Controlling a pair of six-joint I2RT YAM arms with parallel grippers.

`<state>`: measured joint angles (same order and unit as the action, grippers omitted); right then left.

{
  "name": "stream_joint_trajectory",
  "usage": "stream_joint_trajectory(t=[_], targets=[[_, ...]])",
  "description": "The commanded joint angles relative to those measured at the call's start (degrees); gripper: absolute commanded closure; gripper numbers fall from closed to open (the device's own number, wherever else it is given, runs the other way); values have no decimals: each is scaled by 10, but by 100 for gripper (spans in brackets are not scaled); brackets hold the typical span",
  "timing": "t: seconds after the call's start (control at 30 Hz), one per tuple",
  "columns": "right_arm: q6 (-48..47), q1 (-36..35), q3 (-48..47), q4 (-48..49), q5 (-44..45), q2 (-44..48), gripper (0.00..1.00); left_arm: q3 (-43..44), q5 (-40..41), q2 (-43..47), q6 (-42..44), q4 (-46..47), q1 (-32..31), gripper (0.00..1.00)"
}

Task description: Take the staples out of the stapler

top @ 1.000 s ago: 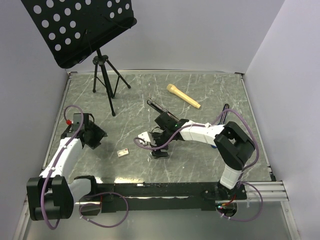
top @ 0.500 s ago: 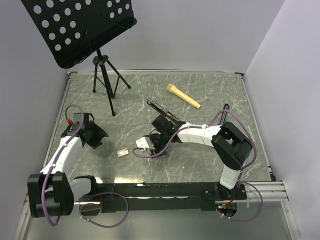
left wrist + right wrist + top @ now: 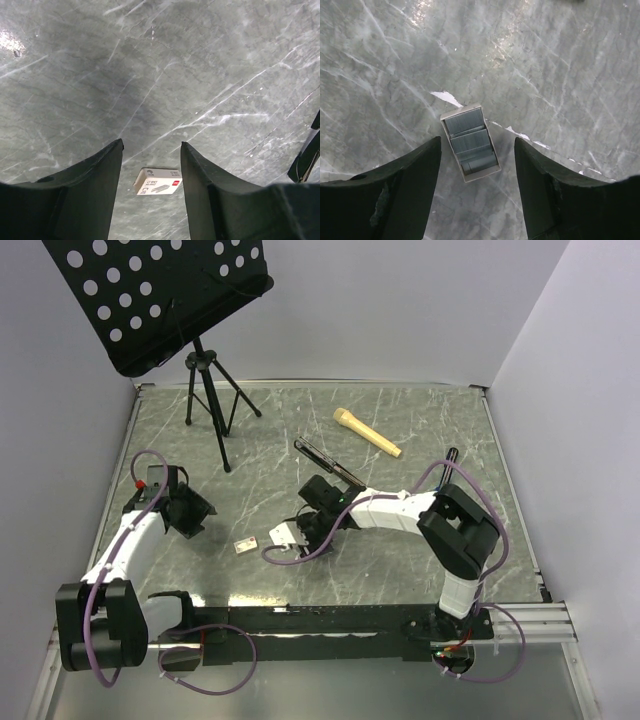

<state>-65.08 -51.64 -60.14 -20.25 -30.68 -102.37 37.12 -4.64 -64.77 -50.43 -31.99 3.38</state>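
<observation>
The black stapler [image 3: 328, 462] lies mid-table, just behind my right wrist. My right gripper [image 3: 305, 523] is open and hovers over a small white tray [image 3: 283, 533]. In the right wrist view the gripper [image 3: 477, 141] frames that tray [image 3: 470, 142], which holds silvery-grey strips of staples [image 3: 466, 124]; one strip at the near end lies askew. My left gripper [image 3: 195, 512] is open and empty at the left. In the left wrist view its fingers [image 3: 152, 144] frame a small white staple box [image 3: 157, 181] on the table ahead.
The staple box [image 3: 245, 545] lies left of the tray. A yellow cylinder [image 3: 367, 432] lies at the back. A music stand on a black tripod [image 3: 213, 400] stands at the back left. A thin black pen [image 3: 452, 454] lies at the right.
My right gripper has come down a little and turned slightly, and now sits over the white tray. The left arm has hardly moved.
</observation>
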Motion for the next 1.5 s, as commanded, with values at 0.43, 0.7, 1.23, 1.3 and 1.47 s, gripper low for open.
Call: stream_joint_trajectory(t=[0.43,0.7,1.23,1.3,1.47], targets=[[-33,-22,-52,-28,-33,-41,47,23,17,-18,-3,-4,9,46],[3,-22,-67,-24,-15,-57,54,23,20,-10,-2,-8,9,47],[76,-14,-113,0,3,-85,61,-26,-62,-1,-36,-31,8,51],[82,-14,-140,-12,4,-98,61,-41,-83,0,-41,-20,9,51],[111,-17,-193,-21,15,-128,60,-51,-82,-5,-40,-20,9,51]])
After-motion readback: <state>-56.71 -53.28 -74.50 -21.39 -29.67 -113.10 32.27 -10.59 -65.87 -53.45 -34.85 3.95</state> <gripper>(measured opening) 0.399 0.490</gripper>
